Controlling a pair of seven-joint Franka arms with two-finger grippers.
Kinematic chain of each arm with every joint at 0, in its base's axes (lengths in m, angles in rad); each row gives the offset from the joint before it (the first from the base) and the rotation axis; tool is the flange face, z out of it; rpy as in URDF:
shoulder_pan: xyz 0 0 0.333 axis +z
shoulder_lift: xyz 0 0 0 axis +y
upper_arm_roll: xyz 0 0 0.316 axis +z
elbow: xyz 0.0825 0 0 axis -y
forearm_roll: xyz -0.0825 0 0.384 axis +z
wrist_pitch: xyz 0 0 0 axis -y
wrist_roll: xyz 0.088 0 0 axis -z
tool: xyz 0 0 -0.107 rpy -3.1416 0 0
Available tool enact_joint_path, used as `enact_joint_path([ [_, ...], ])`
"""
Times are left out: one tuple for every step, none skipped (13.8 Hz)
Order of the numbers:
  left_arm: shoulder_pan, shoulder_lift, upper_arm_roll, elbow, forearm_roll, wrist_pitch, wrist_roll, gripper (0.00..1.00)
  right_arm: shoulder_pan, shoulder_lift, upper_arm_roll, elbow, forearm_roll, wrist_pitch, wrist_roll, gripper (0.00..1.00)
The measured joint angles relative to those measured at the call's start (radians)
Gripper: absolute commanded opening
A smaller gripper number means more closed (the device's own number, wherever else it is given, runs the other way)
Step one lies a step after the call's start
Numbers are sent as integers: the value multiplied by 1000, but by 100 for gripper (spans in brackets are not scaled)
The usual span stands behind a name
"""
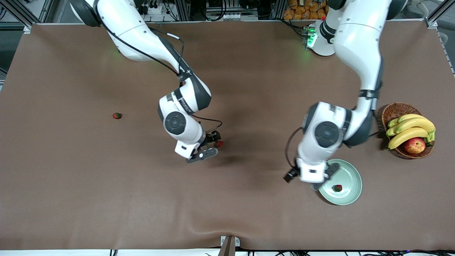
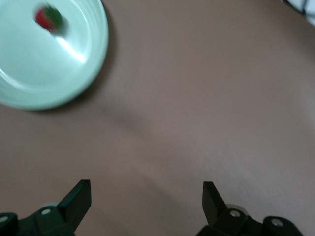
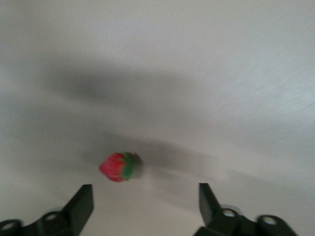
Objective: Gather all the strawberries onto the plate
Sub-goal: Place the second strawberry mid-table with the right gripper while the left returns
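One strawberry [image 1: 337,188] lies in the pale green plate [image 1: 350,177] near the left arm's end of the table; the left wrist view shows the same plate [image 2: 74,78] and berry [image 2: 48,18]. My left gripper [image 1: 323,178] hangs open by the plate's rim, and my left gripper [image 2: 146,199] has nothing between its fingers. A second strawberry [image 1: 220,143] sits mid-table just off my open right gripper [image 1: 210,145]. In the right wrist view that strawberry [image 3: 119,166] is clear of my right gripper [image 3: 145,201], touching neither finger. A third strawberry [image 1: 117,115] lies alone toward the right arm's end.
A brown wicker basket [image 1: 394,108] with bananas [image 1: 408,129] and a red-yellow apple [image 1: 415,145] stands beside the plate, farther from the front camera. Brown cloth covers the table.
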State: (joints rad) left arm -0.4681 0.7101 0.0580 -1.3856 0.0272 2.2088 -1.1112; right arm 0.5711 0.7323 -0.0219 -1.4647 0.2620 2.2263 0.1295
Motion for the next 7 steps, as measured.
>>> enact_joint_path([
  [-33, 2, -1, -3, 0, 0, -18, 100, -19, -23, -2, 4, 0, -25, 0, 100],
  [-67, 6, -3, -5, 0, 0, -34, 100, -39, -49, -3, 6, 0, -60, 0, 100],
  [-103, 14, -5, -5, 0, 0, -48, 100, -62, -77, -5, 7, 0, -104, 0, 100],
  [-141, 25, -8, -5, 0, 6, -59, 100, -89, -103, -8, 7, -1, -151, -1, 100],
  [-184, 41, -11, -5, 0, 28, -67, 100, -122, -126, -12, 6, -1, -205, -2, 100],
  [-226, 57, -12, -5, 0, 60, -73, 100, -159, -146, -14, 6, -2, -258, -4, 100],
  [-266, 74, -12, -5, 0, 95, -83, 100, -200, -163, -16, 5, -3, -304, -7, 100],
])
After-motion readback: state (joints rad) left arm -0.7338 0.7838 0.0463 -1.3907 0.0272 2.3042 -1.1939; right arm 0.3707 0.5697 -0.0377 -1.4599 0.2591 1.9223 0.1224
